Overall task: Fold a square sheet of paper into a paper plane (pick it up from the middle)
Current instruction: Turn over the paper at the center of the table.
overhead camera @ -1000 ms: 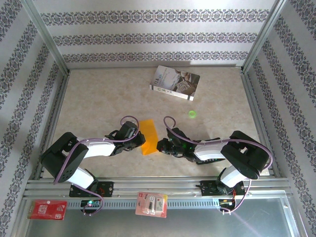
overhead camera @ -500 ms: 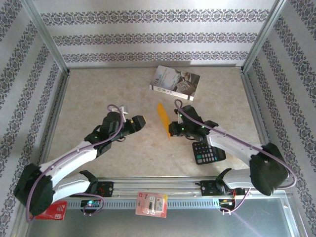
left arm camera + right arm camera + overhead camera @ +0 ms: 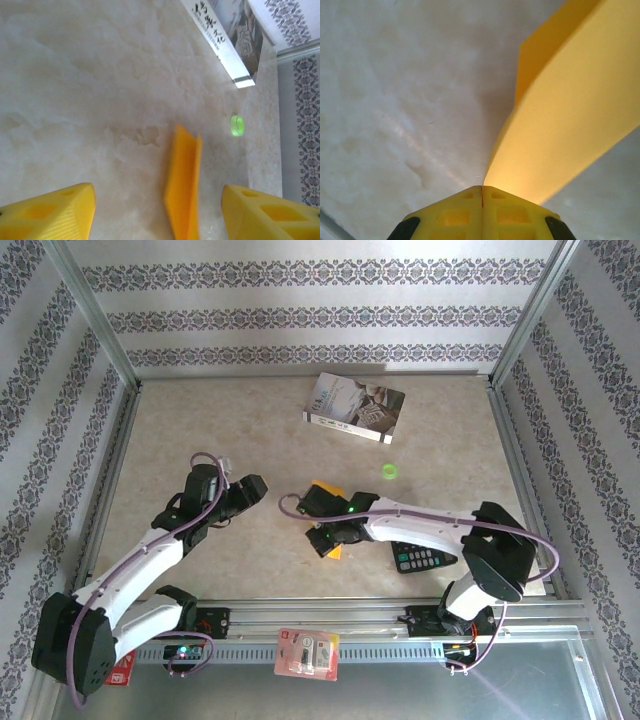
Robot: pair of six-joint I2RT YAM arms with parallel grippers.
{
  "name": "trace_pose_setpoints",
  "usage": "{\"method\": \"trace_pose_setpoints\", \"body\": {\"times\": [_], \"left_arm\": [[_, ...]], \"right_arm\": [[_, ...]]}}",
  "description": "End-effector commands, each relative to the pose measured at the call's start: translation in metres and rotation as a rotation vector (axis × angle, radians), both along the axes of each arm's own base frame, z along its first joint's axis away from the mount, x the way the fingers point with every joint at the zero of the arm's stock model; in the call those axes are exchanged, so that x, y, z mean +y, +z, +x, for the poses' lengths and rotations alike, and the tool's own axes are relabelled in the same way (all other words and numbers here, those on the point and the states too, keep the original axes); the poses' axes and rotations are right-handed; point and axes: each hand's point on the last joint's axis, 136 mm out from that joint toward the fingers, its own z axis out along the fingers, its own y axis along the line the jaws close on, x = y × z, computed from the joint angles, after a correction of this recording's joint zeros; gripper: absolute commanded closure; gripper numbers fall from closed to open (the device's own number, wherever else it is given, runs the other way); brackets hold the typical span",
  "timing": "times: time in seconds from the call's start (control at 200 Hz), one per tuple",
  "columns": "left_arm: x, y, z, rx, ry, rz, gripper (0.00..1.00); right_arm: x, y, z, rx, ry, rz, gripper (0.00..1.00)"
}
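The square sheet of paper (image 3: pixel 570 110) is orange and folded into a narrow, creased strip. My right gripper (image 3: pixel 482 192) is shut on its lower edge, and the paper rises up and to the right from the jaws. In the top view the right gripper (image 3: pixel 327 532) sits mid-table near the front, with orange paper (image 3: pixel 335 552) showing on both sides of the wrist. My left gripper (image 3: pixel 255 487) is a hand's width to the left, open and apart from the paper. In the left wrist view the folded paper (image 3: pixel 184 190) stands on edge ahead of the left gripper (image 3: pixel 158 192), between its spread fingers (image 3: pixel 50 215).
A grey-white book (image 3: pixel 355 407) lies at the back of the table, also visible as the book (image 3: pixel 225 40). A small green disc (image 3: pixel 389 472) lies to its front right. A black calculator (image 3: pixel 420 558) lies under the right forearm. Metal rails (image 3: pixel 320 615) edge the table.
The left gripper has opened, let go of the paper and drawn back to the left. The right gripper, still shut on the paper, has carried it round mid-table.
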Motion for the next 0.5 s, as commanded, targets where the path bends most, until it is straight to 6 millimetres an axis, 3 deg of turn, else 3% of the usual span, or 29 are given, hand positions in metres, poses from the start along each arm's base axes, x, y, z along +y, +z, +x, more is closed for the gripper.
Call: {"method": "trace_pose_setpoints", "body": {"times": [0.0, 0.28, 0.495], "left_arm": [[-0.008, -0.013, -0.008, 0.085, -0.059, -0.028, 0.35], [-0.050, -0.019, 0.007, 0.159, -0.209, -0.180, 0.48], [-0.071, -0.019, 0.019, 0.171, -0.282, -0.214, 0.56]], "right_arm": [[0.024, -0.002, -0.009, 0.040, -0.002, 0.115, 0.97], [0.037, -0.013, -0.012, 0.071, -0.009, 0.191, 0.92], [0.040, -0.020, -0.013, 0.086, -0.025, 0.202, 0.90]]}}
